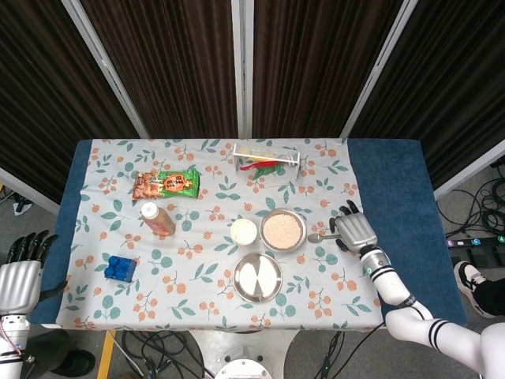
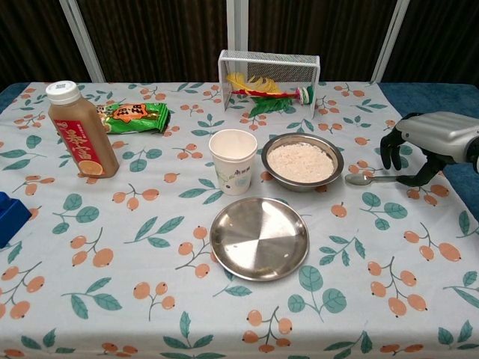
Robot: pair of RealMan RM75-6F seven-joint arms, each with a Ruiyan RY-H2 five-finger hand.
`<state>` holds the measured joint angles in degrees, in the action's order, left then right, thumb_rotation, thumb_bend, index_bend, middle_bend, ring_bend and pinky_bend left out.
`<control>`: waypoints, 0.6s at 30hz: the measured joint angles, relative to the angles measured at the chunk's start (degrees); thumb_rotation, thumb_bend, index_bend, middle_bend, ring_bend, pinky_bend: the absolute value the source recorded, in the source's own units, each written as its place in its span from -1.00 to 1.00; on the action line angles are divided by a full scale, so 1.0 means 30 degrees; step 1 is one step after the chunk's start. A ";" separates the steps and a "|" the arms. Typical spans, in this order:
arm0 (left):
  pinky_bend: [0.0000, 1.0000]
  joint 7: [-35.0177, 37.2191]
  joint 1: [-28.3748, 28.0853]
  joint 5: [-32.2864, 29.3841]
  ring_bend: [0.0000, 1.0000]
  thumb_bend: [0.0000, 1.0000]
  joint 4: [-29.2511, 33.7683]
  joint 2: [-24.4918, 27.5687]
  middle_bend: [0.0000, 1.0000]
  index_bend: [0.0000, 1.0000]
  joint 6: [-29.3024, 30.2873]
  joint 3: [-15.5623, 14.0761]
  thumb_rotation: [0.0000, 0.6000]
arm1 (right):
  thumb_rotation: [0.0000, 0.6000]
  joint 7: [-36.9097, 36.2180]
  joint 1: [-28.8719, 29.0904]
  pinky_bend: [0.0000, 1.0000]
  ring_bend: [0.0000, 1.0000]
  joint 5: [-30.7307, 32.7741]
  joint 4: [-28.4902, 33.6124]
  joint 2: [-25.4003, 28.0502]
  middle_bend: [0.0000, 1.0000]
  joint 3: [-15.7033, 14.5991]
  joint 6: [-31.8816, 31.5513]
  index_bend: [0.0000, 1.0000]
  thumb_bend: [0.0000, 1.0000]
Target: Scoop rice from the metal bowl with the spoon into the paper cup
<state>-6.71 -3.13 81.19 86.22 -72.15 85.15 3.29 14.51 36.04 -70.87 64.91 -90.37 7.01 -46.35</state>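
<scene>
Spoon (image 2: 370,179) — silver, seemingly flat

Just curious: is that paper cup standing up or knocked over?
Upright: the paper cup stands on its base, open rim up, beside the metal bowl.

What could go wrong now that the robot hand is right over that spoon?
The right robot hand hovers over the handle of the spoon, which lies flat on the cloth, so the fingers might slip off it or push it away. The spoon's tip sits close to the metal bowl of rice; a nudge could jolt the bowl. The paper cup beside it looks light and easy to tip.
</scene>
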 measured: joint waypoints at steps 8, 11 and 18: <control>-0.77 0.0166 0.0067 -0.0025 -0.79 -0.90 -0.0196 -0.0134 -0.59 -0.56 0.0023 -0.0039 1.00 | 1.00 -0.0286 0.0261 -0.96 -0.69 -0.0213 -0.0834 -0.0530 -0.04 -0.0249 0.0195 -0.05 -0.48; -0.77 0.0242 0.0085 -0.0052 -0.78 -0.90 -0.0269 -0.0175 -0.59 -0.56 0.0032 -0.0028 1.00 | 1.00 -0.0292 0.0302 -0.96 -0.69 -0.0171 -0.0865 -0.0528 -0.04 -0.0274 0.0238 -0.05 -0.48; -0.77 0.0403 0.0040 0.0004 -0.79 -0.90 -0.0444 -0.0220 -0.59 -0.56 0.0012 0.0008 1.00 | 1.00 -0.0234 0.0354 -0.96 -0.65 0.0068 -0.0827 -0.0465 0.00 -0.0274 0.0341 -0.05 -0.48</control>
<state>-5.50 -3.01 81.20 84.89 -72.81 85.18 3.31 13.81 37.10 -70.66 62.43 -91.77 6.19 -45.33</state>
